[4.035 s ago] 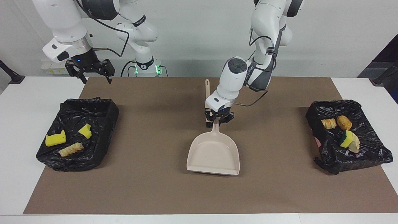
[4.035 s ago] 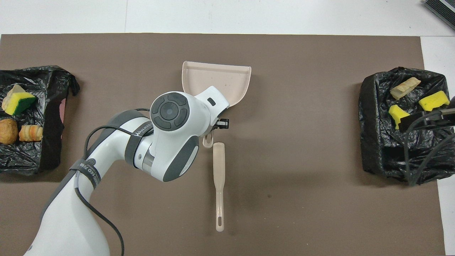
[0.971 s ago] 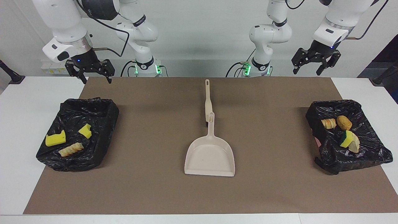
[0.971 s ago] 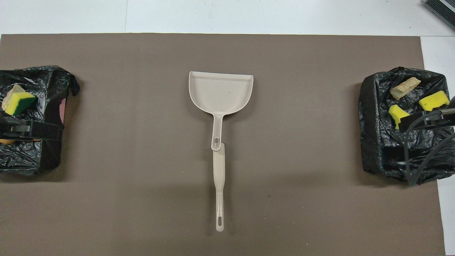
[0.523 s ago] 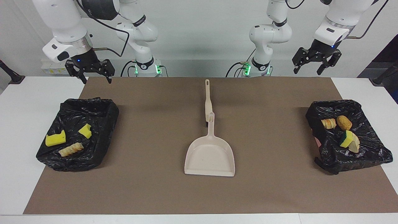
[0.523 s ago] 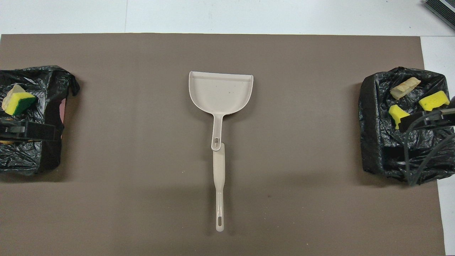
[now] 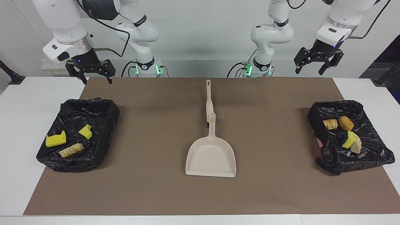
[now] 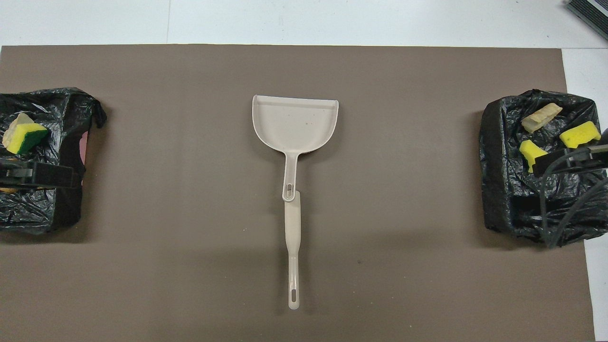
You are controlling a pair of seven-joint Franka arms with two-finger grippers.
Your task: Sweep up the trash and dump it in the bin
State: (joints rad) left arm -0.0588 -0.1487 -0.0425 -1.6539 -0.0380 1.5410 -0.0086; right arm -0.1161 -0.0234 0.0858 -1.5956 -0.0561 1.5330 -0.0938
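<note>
Since four seconds ago the left arm has left the dustpan [image 7: 211,156] and pulled back to its own end; over the last second almost nothing shifts. Both arms wait. The left gripper [image 7: 318,61] hangs open and empty above the robots' edge of the surface [image 7: 18,131], at the left arm's end. The right gripper [image 7: 90,71] hangs open and empty above that same edge at the right arm's end.

On the brown mat [image 7: 156,125], the brush [image 7: 208,100] lies nearest the robots in the middle. Its tip touches the dustpan's handle. The dustpan lies flat, farther out, with its mouth turned away from the robots.

All the trash [image 7: 55,140] sits in two black-lined bins. The bin [image 7: 103,112] at the right arm's end holds two yellow sponge pieces and a bread-like lump. The other bin [image 7: 372,150], at the left arm's end, holds two bread-like lumps nearer the robots and a green-topped sponge on a pale wedge farther out.
</note>
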